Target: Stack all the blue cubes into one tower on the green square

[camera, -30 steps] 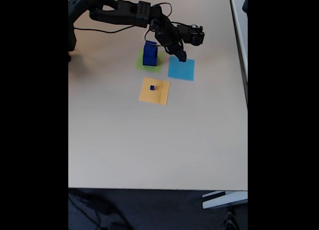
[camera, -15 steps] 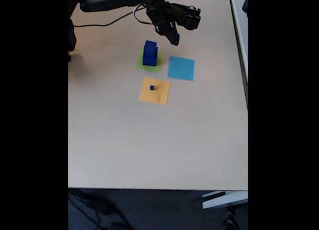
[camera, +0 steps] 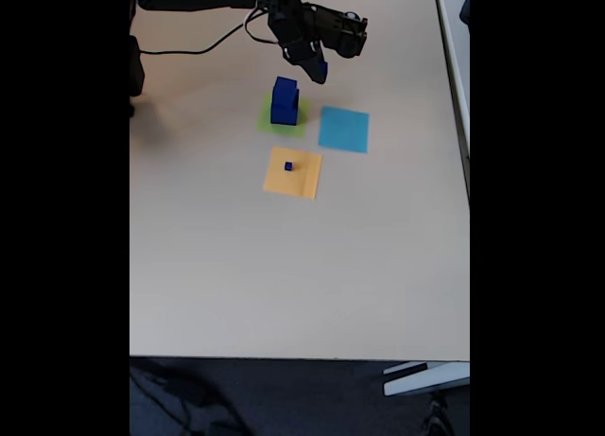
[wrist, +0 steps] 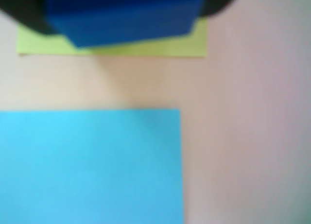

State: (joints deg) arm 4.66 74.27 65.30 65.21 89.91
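Observation:
Two dark-blue cubes (camera: 285,101) stand stacked on the green square (camera: 269,121) in the fixed view. A tiny blue cube (camera: 288,166) rests on the orange-yellow square (camera: 292,174). My gripper (camera: 319,71) hangs above the table, up and right of the stack, shut on a small blue cube (camera: 322,73). In the wrist view that held cube (wrist: 124,15) fills the top edge between dark fingers (wrist: 22,12). It covers much of the green square (wrist: 146,48) behind it.
A flat cyan-blue square (camera: 343,129) (wrist: 90,165) lies right of the green one, bare. The beige table (camera: 284,266) spreads wide toward the near edge. A black cable (camera: 189,50) trails from the arm at the top left.
The gripper rose from the cyan-blue square with the small blue cube and moved up and left, closer to the stack. The stack and the tiny cube stayed put.

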